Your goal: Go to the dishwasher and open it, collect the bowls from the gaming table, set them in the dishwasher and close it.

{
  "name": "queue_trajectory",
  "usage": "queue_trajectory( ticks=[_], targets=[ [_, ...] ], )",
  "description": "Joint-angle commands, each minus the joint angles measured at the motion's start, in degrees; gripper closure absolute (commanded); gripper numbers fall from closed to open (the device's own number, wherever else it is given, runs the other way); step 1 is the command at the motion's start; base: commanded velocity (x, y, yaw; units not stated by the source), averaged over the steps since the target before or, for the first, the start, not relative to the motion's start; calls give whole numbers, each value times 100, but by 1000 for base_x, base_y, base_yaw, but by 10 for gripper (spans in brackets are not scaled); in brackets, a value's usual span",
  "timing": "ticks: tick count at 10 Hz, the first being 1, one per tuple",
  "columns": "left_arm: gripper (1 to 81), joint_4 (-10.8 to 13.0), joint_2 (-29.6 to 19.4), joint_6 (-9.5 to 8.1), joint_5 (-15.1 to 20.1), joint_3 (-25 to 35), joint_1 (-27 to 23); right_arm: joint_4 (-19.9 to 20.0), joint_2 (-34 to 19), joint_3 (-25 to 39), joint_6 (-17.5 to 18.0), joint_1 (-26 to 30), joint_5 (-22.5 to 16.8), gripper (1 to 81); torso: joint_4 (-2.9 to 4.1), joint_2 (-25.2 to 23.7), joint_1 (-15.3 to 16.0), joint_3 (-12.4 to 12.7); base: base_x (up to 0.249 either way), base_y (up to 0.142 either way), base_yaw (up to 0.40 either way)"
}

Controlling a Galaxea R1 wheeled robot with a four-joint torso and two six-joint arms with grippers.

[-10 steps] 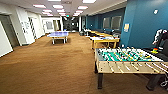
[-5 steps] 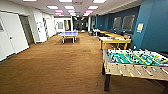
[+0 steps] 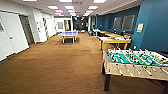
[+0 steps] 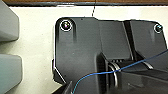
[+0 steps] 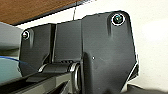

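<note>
Yellow-sided, yellow-legged air-hockey gaming table w/ smooth white top point(image 3: 114, 39) stands on the brown carpet at right side of the room, along the blue wall, just beyond the green-field foosball table. Upright, long axis running across the view. Small items sit on its top near the far end; too blurred to tell what.

you face down a long carpeted room point(image 3: 62, 65). close on your right stands the foosball table point(image 3: 136, 63), its rods across the field. behind it, further along the right wall point(image 3: 152, 27), sits the gaming table point(image 3: 114, 41), with more tables point(image 3: 107, 33) beyond that. ahead and slightly left of centre, well apart from both, stands a ping-pong table point(image 3: 68, 34). doors point(image 3: 12, 35) line the left wall, and a corridor opening point(image 3: 79, 24) lies at the far end.
</note>
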Motion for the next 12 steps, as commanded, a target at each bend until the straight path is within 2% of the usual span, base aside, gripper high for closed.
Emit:
queue_trajectory(
  ticks=[1, 6, 12],
  targets=[
    [10, -3, -13, -15, 306, -11, -283, 2, 8, 5, -18, 278, -307, 10, 0, 0, 3, 0, 0, 0, 0],
    [10, -2, -4, -76, 323, -11, -301, -32, 60, -4, -36, 251, -377, 10, 0, 0, 3, 0, 0, 0, 0],
    [10, -11, -22, -50, 314, -11, -301, -24, 113, 5, -27, 207, -430, 10, 0, 0, 3, 0, 0, 0, 0]
  ],
)
